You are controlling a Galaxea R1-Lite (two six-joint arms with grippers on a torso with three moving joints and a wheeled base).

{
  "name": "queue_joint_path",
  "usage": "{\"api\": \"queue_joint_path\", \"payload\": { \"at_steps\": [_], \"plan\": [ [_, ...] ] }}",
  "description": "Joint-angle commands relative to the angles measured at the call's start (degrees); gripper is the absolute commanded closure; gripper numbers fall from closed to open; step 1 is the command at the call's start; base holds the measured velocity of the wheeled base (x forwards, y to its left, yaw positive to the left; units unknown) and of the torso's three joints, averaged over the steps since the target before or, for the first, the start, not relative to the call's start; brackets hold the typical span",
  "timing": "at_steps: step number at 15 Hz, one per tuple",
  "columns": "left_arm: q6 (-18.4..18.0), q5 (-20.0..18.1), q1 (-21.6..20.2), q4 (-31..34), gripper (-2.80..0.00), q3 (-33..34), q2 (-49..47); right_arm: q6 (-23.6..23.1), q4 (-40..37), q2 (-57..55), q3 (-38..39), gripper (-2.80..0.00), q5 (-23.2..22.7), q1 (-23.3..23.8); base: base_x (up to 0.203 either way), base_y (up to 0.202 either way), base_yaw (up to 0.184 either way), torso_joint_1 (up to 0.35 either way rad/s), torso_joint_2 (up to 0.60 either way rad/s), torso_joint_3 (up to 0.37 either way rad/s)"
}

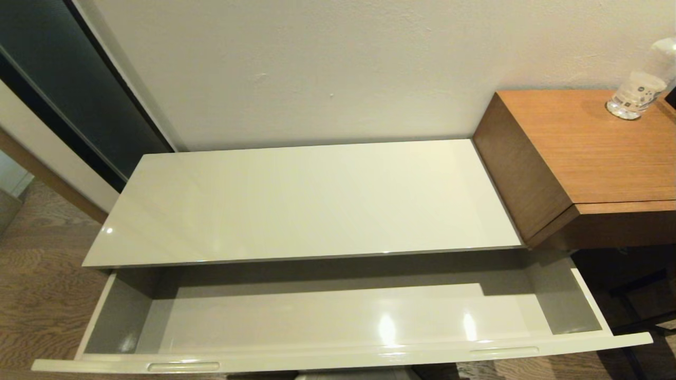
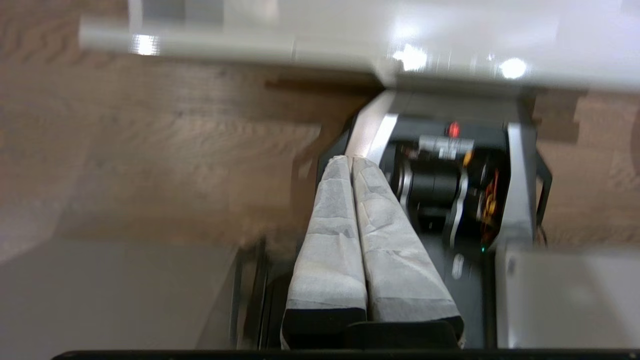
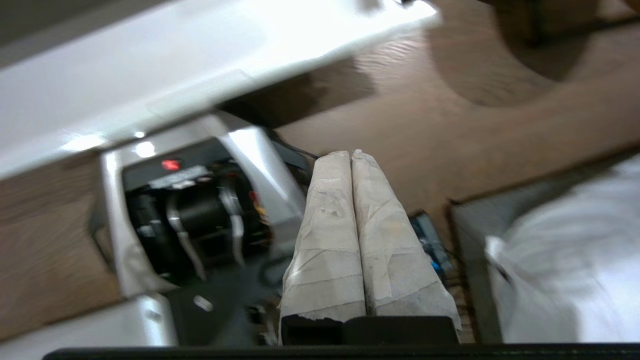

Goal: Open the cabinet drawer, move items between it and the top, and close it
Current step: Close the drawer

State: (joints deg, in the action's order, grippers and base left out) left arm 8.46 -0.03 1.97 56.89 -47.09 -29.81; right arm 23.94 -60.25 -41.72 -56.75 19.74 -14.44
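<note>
Cream gloss covers the cabinet [image 1: 317,211], which stands against the wall with its top [image 1: 306,198] bare. Its drawer [image 1: 338,322] is pulled fully out toward the robot, the pale grey walls and shiny floor showing nothing inside; two oblong cut-outs sit in the front lip, and the frame takes in that whole front lip. Just right of the cabinet stands a taller brown wood-grain desk [image 1: 597,153], carrying a clear bottle [image 1: 636,89] partly cropped at the frame's corner.

Neither arm appears in the head view. In the left wrist view the left gripper [image 2: 352,159] hangs low beside the robot's base [image 2: 450,190], over wooden floor [image 2: 165,165], its padded jaws pressed together and holding nothing. The right gripper [image 3: 351,153] is likewise down by the base, jaws pressed together and empty. Both wrist views are smeared, so the pale edge above each cannot be identified with certainty.
</note>
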Motion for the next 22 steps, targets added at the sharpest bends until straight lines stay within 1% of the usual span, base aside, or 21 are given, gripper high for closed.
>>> {"api": "queue_joint_path", "payload": {
  "at_steps": [1, 3, 4, 6, 8, 9, 11, 13, 15, 17, 19, 21, 22],
  "plan": [
    [0.02, 0.02, -0.10, 9.15, 0.00, -1.93, 10.28, -2.44, -6.31, 12.13, -0.44, 0.00, -0.49, 5.25, 0.000, 0.000, 0.000, 0.000, 0.00, 0.000],
    [-0.02, 0.03, -0.12, 15.28, 0.00, -2.93, 13.66, -7.21, -11.51, 18.70, 0.39, 0.00, -3.80, 12.51, 0.000, 0.000, 0.000, 0.000, 0.00, 0.000],
    [-0.07, -0.01, -0.08, 17.60, 0.00, -3.47, 15.29, -10.27, -13.71, 21.70, 1.13, 0.00, -7.17, 15.39, 0.000, 0.000, 0.000, 0.000, 0.00, 0.000],
    [-0.12, -0.30, -0.30, 20.98, 0.00, -2.81, 17.93, -17.05, -15.80, 25.77, 3.65, 0.00, -11.90, 18.65, 0.000, 0.000, 0.000, 0.000, 0.00, 0.000],
    [-0.19, -0.46, -1.06, 21.15, 0.00, -0.88, 20.23, -17.60, -16.36, 25.98, 4.20, 0.00, -13.20, 19.01, 0.000, 0.000, 0.000, 0.000, 0.00, 0.000],
    [-1.16, -0.53, -1.32, 21.36, 0.00, -0.05, 22.76, -17.79, -16.50, 25.99, 2.97, 0.00, -14.45, 19.01, 0.000, 0.000, 0.000, 0.000, 0.00, 0.000],
    [-5.07, -0.36, -1.62, 23.79, 0.00, 0.65, 27.69, -17.97, -18.21, 25.97, -0.07, 0.00, -16.50, 19.01, 0.000, 0.000, 0.000, 0.000, 0.00, 0.000],
    [-7.00, 0.01, -1.71, 25.86, 0.00, 0.62, 29.74, -18.45, -21.22, 25.99, -4.12, 0.00, -18.51, 19.01, 0.000, 0.000, 0.000, 0.000, 0.00, 0.000],
    [-6.79, -0.07, -1.71, 27.94, 0.00, -0.64, 29.72, -20.09, -25.93, 25.99, -9.06, 0.00, -22.52, 19.01, 0.000, 0.000, 0.000, 0.000, 0.00, 0.000],
    [-6.87, -0.23, -1.71, 30.72, 0.00, -3.42, 29.72, -21.88, -27.33, 25.99, -13.40, 0.00, -26.88, 19.07, 0.000, 0.000, 0.000, 0.000, 0.00, 0.000],
    [-6.88, 0.05, -1.62, 30.63, 0.00, -3.88, 29.72, -21.64, -27.41, 26.08, -14.32, 0.00, -26.93, 19.02, 0.000, 0.000, 0.000, 0.000, 0.00, 0.000],
    [-6.85, 0.40, -1.62, 25.37, 0.00, -4.05, 29.75, -21.65, -27.41, 26.08, -18.87, 0.00, -27.13, 19.07, 0.000, 0.000, 0.000, 0.000, 0.00, 0.000],
    [-6.62, 0.64, -1.62, 24.02, 0.00, -4.60, 29.72, -21.82, -27.41, 26.08, -22.57, 0.00, -27.80, 19.08, 0.000, 0.000, 0.000, 0.000, 0.00, 0.000]
  ]
}}
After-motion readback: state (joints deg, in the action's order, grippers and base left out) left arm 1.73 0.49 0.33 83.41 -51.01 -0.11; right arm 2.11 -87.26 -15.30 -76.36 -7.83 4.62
